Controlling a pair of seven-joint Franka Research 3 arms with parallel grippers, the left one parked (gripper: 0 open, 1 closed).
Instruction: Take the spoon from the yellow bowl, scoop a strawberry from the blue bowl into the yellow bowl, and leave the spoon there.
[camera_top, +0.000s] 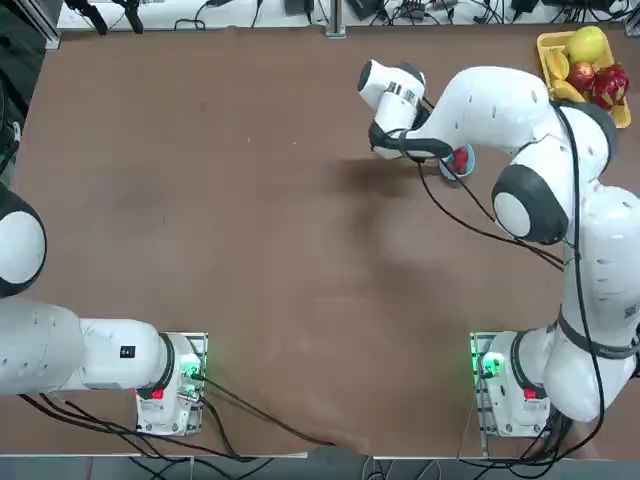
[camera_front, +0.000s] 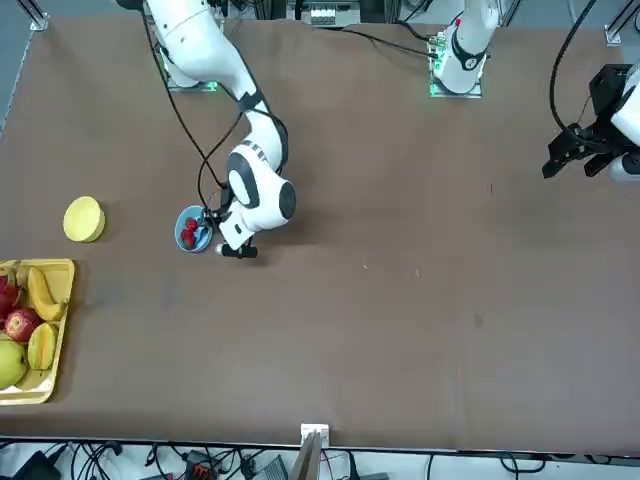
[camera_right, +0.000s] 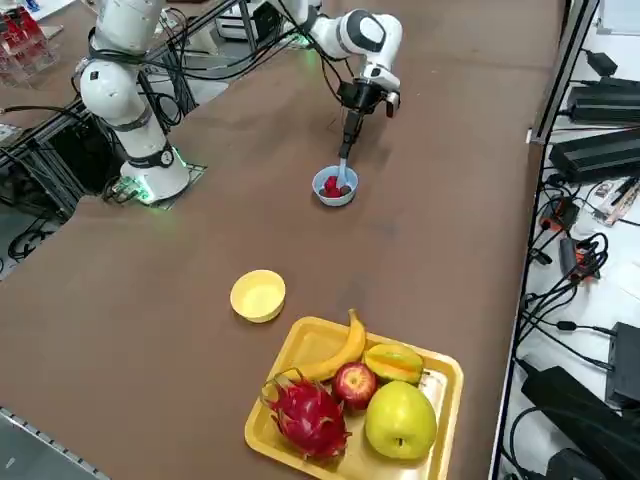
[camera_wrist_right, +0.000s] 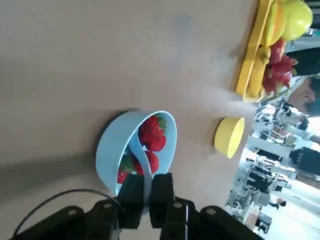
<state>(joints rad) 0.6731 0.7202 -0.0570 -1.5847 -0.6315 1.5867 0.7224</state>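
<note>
right pincer clamped on spoon handle, above blue bowl | spoon bowl dipped among strawberries for scooping | yellow bowl empty, well apart from blue bowl, awaiting berry

My right arm reached far out over the table, wrist bent downward — my right gripper pointed down, its two fingers pinched tight on the spoon handle.
</note>
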